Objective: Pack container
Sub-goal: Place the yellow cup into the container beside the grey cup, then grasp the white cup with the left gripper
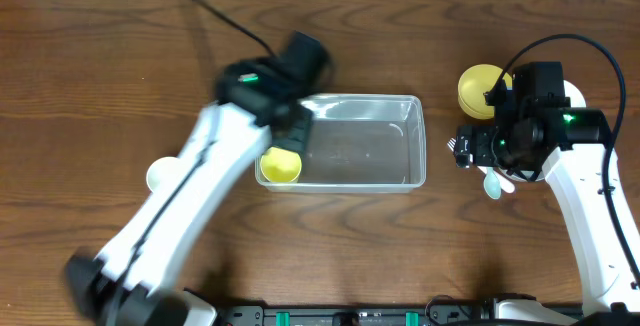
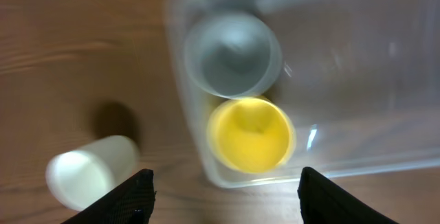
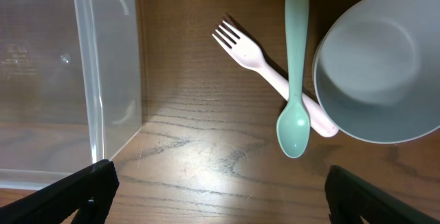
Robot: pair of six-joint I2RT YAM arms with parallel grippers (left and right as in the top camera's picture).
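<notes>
The clear container (image 1: 400, 141) lies mid-table; its left end shows in the left wrist view (image 2: 357, 80) and a corner in the right wrist view (image 3: 103, 80). A yellow cup (image 2: 251, 135) and a grey-blue cup (image 2: 232, 54) stand inside at its left end; the yellow cup also shows overhead (image 1: 280, 164). My left gripper (image 2: 223, 196) is open and empty, above the container's left end. My right gripper (image 3: 220, 196) is open and empty near the fork and spoon just right of the container (image 1: 465, 149).
A white cup (image 2: 89, 172) stands left of the container. Right of the container are a pink fork (image 3: 268, 66), a green spoon (image 3: 294, 80), a grey bowl (image 3: 378, 66) and a yellow bowl (image 1: 480, 88).
</notes>
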